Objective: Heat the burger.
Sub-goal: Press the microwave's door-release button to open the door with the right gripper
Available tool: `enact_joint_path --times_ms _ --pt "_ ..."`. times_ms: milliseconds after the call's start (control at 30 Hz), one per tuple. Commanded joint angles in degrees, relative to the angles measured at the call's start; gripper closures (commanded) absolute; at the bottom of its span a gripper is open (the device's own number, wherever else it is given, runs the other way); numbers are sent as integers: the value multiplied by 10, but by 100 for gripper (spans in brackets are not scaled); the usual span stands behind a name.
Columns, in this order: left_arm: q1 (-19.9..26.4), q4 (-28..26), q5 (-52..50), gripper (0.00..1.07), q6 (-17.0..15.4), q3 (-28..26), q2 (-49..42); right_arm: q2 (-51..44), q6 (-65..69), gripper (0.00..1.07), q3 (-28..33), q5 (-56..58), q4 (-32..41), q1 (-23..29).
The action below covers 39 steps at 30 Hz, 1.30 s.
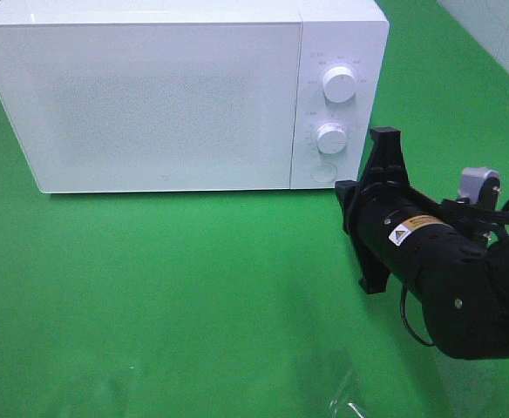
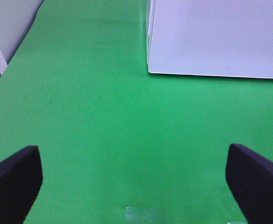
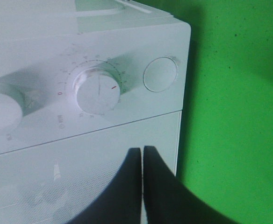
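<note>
The burger is out of view in all three views. The white microwave (image 1: 167, 96) stands at the back with its door closed. My right arm (image 1: 429, 252) reaches toward its control panel from the right. In the right wrist view my right gripper (image 3: 142, 154) is shut with nothing between its fingers. Its tips are in front of the door edge, close to the timer knob (image 3: 98, 91) and the round button (image 3: 160, 74). My left gripper (image 2: 136, 186) is open and empty over bare green cloth, short of the microwave's corner (image 2: 150, 70).
A green cloth (image 1: 193, 296) covers the table. The panel has two knobs (image 1: 339, 84) (image 1: 330, 138) above the round button (image 1: 323, 171). A scrap of clear film (image 1: 350, 401) lies near the front edge. A pale wall (image 1: 498, 35) borders the back right.
</note>
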Motion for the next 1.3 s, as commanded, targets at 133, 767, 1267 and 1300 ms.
enact_joint_path --times_ms 133,767,1267,1300 --pt "1 1 -6 7 -3 1 -9 41 33 107 -46 37 -38 -32" --pt "1 1 -6 7 -3 1 -9 121 30 107 -155 104 -74 -111" --pt "1 1 -6 7 -3 1 -9 169 25 107 -216 106 -64 -124" --pt "1 1 -6 7 -2 1 -9 174 23 107 -223 100 -62 -124"
